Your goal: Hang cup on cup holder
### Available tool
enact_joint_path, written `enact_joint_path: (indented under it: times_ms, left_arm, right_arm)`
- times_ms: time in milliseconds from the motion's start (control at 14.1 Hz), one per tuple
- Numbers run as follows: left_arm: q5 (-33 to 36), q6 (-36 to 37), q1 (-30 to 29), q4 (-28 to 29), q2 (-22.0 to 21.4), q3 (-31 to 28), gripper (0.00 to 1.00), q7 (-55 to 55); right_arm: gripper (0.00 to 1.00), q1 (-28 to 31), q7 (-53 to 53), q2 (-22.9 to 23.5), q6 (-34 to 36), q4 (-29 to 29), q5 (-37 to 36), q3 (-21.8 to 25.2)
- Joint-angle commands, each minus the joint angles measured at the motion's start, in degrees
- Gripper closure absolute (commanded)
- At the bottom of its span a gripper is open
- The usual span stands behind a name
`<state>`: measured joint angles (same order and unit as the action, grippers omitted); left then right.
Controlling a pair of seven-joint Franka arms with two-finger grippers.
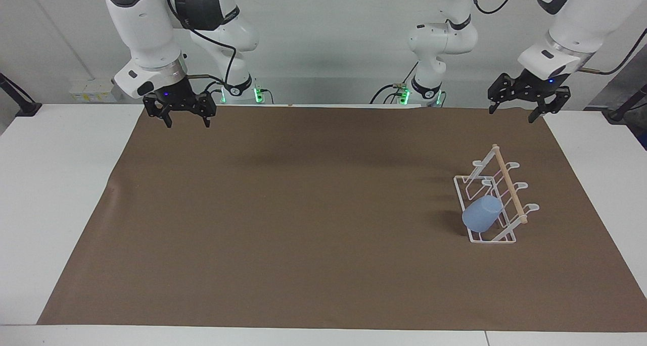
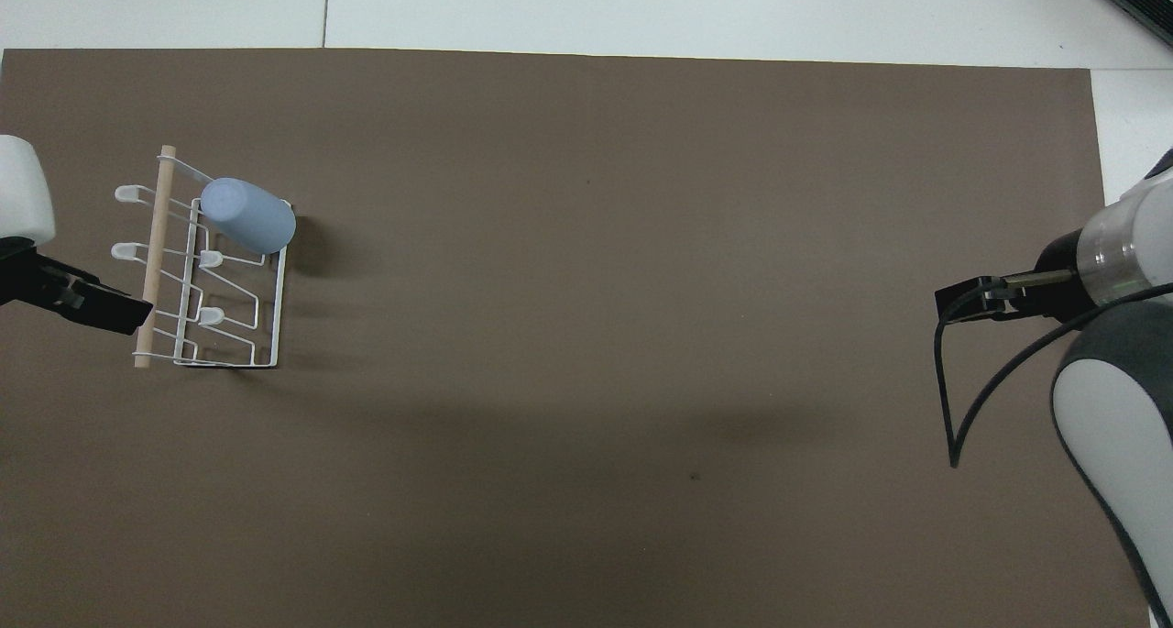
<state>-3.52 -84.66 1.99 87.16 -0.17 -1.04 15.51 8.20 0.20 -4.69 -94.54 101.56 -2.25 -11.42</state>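
Note:
The light-blue cup hangs tilted, base up, on a prong of the white wire cup holder, at the holder's end farther from the robots. The holder stands on the mat toward the left arm's end. My left gripper is open and empty, raised over the mat's edge at the robots' end, well apart from the holder. In the overhead view one of its fingers shows beside the wooden dowel. My right gripper waits open and empty above the mat at the right arm's end.
A brown mat covers most of the white table. The right arm's wrist and its black cable overhang the mat at the right arm's end.

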Motion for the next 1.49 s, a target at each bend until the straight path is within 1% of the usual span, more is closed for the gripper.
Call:
enact_joint_path:
  times_ms: [0, 212, 283, 425, 708, 850, 992, 1416]
  left_arm:
    - [-1.31, 1.78, -2.42, -3.14, 1.41, 0.42, 0.00, -1.19]
    - [2.01, 1.96, -1.64, -2.26, 0.96, 0.60, 0.00, -1.53]
    - [2.55, 2.13, -1.46, -1.13, 0.35, 1.12, 0.00, -2.67]
    - [2.73, 2.31, -0.23, 0.02, -0.36, 1.12, 0.00, -2.94]
    - [2.64, 3.18, -0.85, 0.82, -1.06, 1.12, 0.00, -3.30]
    - [2.82, 3.98, 0.29, 1.43, -1.58, 1.12, 0.00, -2.95]
    - [3.35, 3.19, 0.47, 2.48, -2.20, 1.12, 0.00, -3.12]
    - [3.52, 0.99, -0.93, 2.93, -2.20, 0.51, 0.00, -3.03]
  right_arm:
    - [0.00, 1.03, -1.52, -1.02, -0.38, 1.01, 1.37, -0.36]
    - [0.00, 1.03, -1.52, -1.02, -0.38, 1.01, 1.37, -0.36]
    - [0.00, 1.03, -1.52, -1.02, -0.38, 1.01, 1.37, -0.36]
    - [0.00, 1.03, -1.52, -1.02, -0.39, 1.01, 1.37, -0.36]
    - [0.00, 1.03, -1.52, -1.02, -0.38, 1.01, 1.37, -0.36]
    - [0.00, 1.03, -1.52, -1.02, -0.38, 1.01, 1.37, -0.36]
    - [0.00, 1.11, -1.52, -1.02, -0.38, 1.01, 1.37, -0.36]
    - [0.00, 1.03, -1.52, -1.02, -0.38, 1.01, 1.37, -0.36]
